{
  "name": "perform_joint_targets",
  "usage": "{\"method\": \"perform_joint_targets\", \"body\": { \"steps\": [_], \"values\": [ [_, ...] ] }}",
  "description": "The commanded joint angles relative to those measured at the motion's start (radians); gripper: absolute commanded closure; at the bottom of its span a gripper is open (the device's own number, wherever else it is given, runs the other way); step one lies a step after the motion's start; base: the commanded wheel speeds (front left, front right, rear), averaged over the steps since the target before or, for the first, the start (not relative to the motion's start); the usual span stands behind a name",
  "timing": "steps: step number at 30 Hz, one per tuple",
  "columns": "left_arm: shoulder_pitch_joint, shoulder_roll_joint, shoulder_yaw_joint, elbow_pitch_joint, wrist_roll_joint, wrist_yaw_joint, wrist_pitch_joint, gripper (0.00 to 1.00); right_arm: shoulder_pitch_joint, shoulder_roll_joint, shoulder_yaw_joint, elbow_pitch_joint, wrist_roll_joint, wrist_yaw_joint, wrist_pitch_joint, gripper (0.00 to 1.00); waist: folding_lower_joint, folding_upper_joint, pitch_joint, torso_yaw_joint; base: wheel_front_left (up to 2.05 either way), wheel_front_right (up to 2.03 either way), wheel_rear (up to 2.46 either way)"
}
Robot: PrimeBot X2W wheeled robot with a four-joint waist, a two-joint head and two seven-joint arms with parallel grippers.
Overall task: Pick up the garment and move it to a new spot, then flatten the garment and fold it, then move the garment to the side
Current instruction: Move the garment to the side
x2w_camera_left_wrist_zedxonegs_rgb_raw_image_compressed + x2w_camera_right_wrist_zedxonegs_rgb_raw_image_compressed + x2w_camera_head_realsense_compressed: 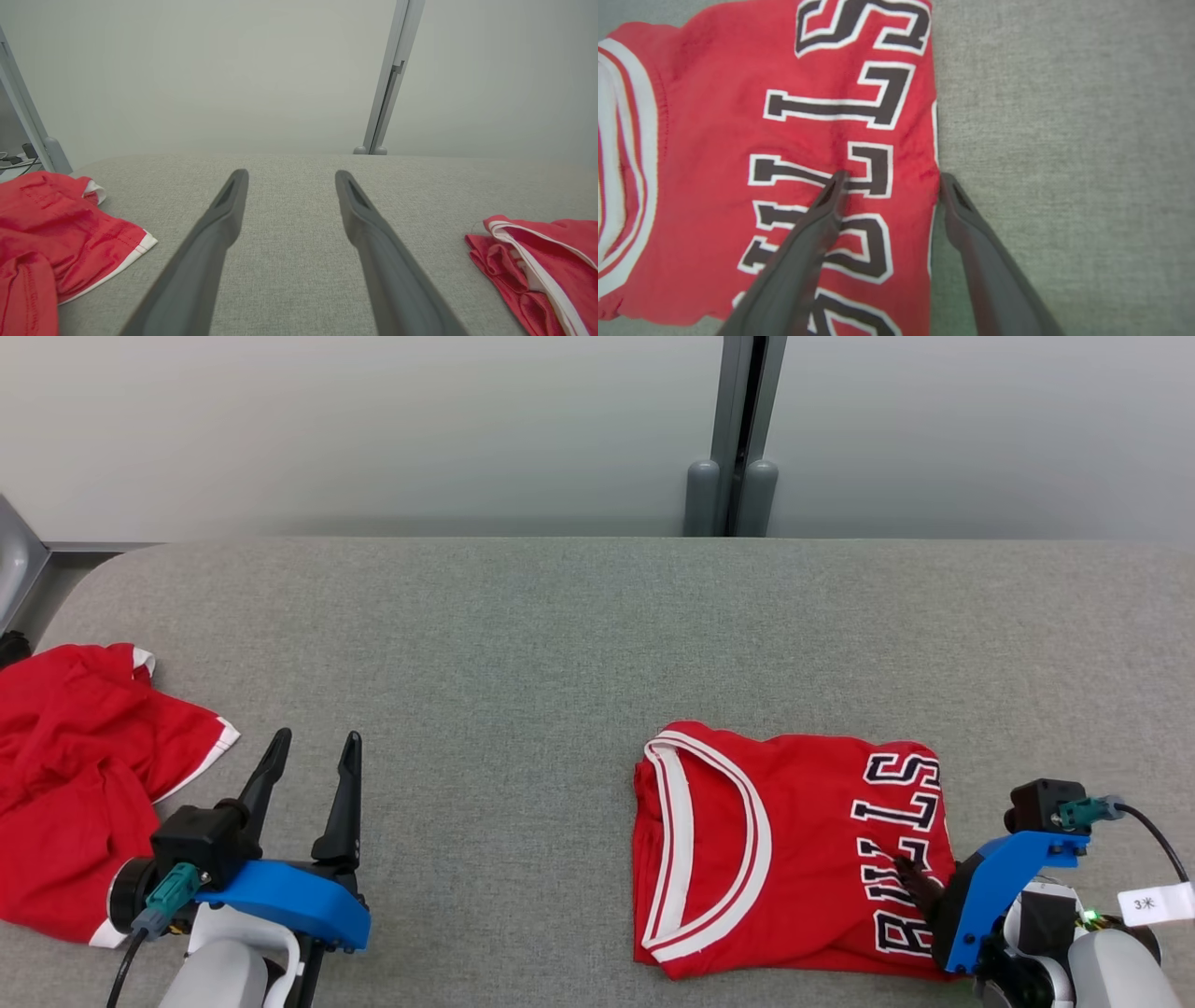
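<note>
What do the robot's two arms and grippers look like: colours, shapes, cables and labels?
The left gripper and right gripper each have two long dark tapering fingers, with a blue bracket and a pale forearm. A teal connector with a black cable feeds each black wrist box. The right cable carries a white tag.

Grey fabric table (560, 644) bears a folded jersey (794, 849) (red) and a crumpled garment (75, 784).

A wide grey fabric-covered surface (523, 644) with a rounded far-left corner spans the foreground. Behind it stand pale, softly and evenly lit wall panels (355, 429), joined by a grey vertical post (733, 429) with two rounded caps (702, 497) at its base.
</note>
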Motion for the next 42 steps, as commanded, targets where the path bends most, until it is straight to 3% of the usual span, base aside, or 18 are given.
{"method": "perform_joint_targets", "body": {
  "steps": [1, 8, 9, 11, 12, 16, 24, 25, 29, 35, 42],
  "values": [
    [-0.020, 0.005, -0.001, -0.006, 0.007, -0.006, -0.004, 0.00, -0.019, 0.006, -0.009, 0.030, -0.012, 0.000, 0.016, 0.00, -0.0002, 0.0000, 0.004, 0.002, 0.00, 0.00, 0.00],
    [-0.028, 0.005, -0.011, -0.013, 0.006, -0.006, -0.005, 0.00, -0.024, 0.020, 0.005, 0.109, -0.029, 0.000, 0.057, 0.00, -0.0002, 0.0000, 0.014, 0.009, 0.00, 0.00, 0.00],
    [-0.029, 0.006, -0.012, -0.014, 0.005, -0.006, -0.005, 0.00, -0.026, 0.021, 0.011, 0.114, -0.033, 0.000, 0.054, 0.13, -0.0002, 0.0000, 0.016, 0.009, 0.00, 0.00, 0.00],
    [-0.031, 0.007, -0.011, -0.015, 0.003, -0.007, -0.005, 0.00, -0.035, 0.012, 0.029, 0.114, -0.040, 0.000, 0.044, 0.85, -0.0002, 0.0000, 0.020, 0.007, 0.00, 0.00, 0.00],
    [-0.032, 0.008, -0.009, -0.017, 0.002, -0.007, -0.005, 0.00, -0.045, 0.004, 0.042, 0.106, -0.045, 0.000, 0.032, 1.00, -0.0002, 0.0000, 0.022, 0.005, 0.00, 0.00, 0.00],
    [-0.036, 0.010, -0.001, -0.025, 0.003, -0.005, -0.005, 0.00, -0.091, -0.068, 0.133, 0.066, -0.056, 0.000, 0.021, 1.00, -0.0002, 0.0000, 0.036, -0.008, 0.00, 0.00, 0.00],
    [-0.052, 0.019, 0.031, -0.081, 0.015, 0.006, -0.005, 0.00, -0.274, -0.317, 0.429, -0.078, -0.042, 0.000, 0.052, 1.00, -0.0002, 0.0000, 0.096, -0.096, 0.00, 0.00, 0.00],
    [-0.052, 0.019, 0.031, -0.081, 0.015, 0.006, -0.005, 0.00, -0.274, -0.317, 0.429, -0.078, -0.042, 0.000, 0.052, 1.00, -0.0002, 0.0000, 0.096, -0.096, 0.00, 0.00, 0.00],
    [-0.071, 0.034, 0.051, -0.124, 0.024, 0.009, -0.005, 0.00, -0.385, -0.425, 0.517, -0.117, -0.008, -0.001, 0.048, 1.00, -0.0002, 0.0000, 0.149, -0.160, 0.00, 0.00, 0.00],
    [-0.106, 0.055, 0.054, -0.186, 0.046, 0.014, -0.005, 0.00, -0.488, -0.535, 0.527, -0.100, -0.015, -0.001, -0.010, 1.00, -0.0002, 0.0000, 0.233, -0.243, 0.00, 0.00, 0.00],
    [-0.143, 0.091, 0.049, -0.250, 0.065, 0.021, 0.022, 0.00, -0.534, -0.578, 0.454, -0.018, -0.073, -0.001, -0.139, 1.00, -0.0002, 0.0000, 0.302, -0.311, 0.00, 0.00, 0.00]
  ]
}}
